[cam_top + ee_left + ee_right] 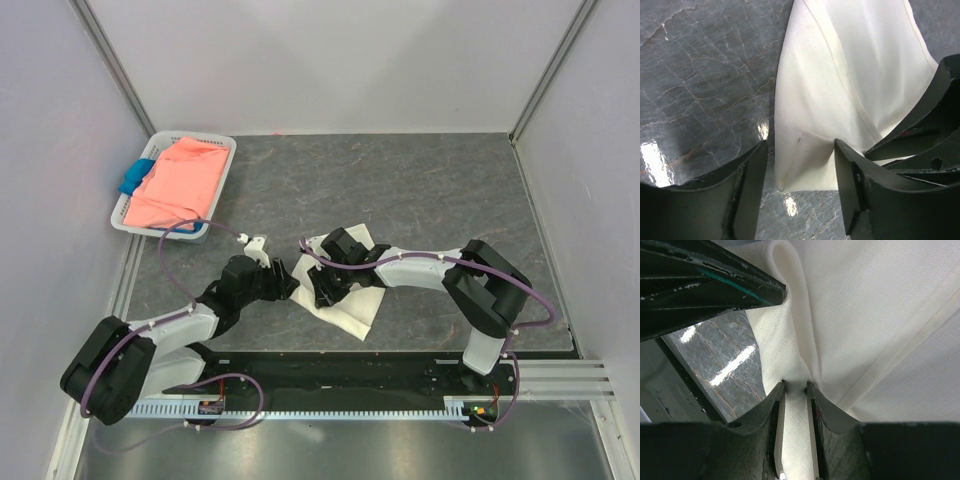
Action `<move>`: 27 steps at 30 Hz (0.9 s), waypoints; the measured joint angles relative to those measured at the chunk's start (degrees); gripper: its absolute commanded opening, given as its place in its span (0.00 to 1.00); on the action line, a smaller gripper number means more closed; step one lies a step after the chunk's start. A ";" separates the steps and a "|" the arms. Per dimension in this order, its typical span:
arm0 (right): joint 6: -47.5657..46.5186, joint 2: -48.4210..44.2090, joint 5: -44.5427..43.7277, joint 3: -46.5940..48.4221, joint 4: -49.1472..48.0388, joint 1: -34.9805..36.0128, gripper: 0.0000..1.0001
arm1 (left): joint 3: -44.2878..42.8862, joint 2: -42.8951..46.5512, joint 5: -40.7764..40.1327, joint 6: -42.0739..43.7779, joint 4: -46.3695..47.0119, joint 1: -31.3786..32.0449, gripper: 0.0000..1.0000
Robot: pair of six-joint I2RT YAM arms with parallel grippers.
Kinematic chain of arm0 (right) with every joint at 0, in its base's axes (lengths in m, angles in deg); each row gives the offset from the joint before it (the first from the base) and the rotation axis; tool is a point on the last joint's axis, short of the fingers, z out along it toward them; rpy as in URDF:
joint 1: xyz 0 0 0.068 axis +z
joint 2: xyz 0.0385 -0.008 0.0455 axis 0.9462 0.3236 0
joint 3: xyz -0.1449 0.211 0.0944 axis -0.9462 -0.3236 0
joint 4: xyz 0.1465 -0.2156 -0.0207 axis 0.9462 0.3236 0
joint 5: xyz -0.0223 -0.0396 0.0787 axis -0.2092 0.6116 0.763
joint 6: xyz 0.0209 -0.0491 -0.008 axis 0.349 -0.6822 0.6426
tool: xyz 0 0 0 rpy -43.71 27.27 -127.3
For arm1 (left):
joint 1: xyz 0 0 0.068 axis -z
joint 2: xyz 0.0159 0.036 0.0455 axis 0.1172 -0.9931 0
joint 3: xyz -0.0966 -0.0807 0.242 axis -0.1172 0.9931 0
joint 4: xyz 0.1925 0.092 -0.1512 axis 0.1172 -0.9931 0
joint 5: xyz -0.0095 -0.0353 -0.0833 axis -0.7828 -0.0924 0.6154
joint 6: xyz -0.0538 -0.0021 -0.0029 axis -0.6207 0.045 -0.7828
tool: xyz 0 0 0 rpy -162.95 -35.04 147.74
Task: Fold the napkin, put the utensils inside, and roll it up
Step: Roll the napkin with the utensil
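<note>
L wrist: napkin [840,75] runs off the top edge. L gripper [801,172] is cut at the bottom, so you see only the 2 finger ends. R wrist: cloth runs off top & right, & the fold goes out of sight down between the R gripper [795,390] pads. Top view: the R gripper covers the napkin's mid, you get only its edges, & both grippers' tips are too dark & small to read. Blue cloth [133,180] is mostly under the pink cloth [180,185].

The napkin [352,310] on the table [420,190], left gripper [290,281] at its left edge, right gripper [322,290] over it; basket [228,150] far left.
</note>
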 measured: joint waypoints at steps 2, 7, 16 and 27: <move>0.00 0.00 0.00 0.00 0.00 0.00 0.31 | 0.02 -0.20 0.48 0.00 0.48 -0.26 0.50; -0.02 0.00 0.00 0.00 0.02 0.00 0.31 | 0.00 -1.44 0.76 -0.02 0.83 -0.61 0.45; -0.04 0.07 -0.04 0.22 0.26 0.02 0.32 | -2.16 -5.84 0.96 -0.02 -0.11 -0.72 0.28; -0.63 -4.04 -7.58 0.90 7.02 2.89 0.64 | -6.56 -9.68 2.99 -0.04 -2.62 -0.68 0.02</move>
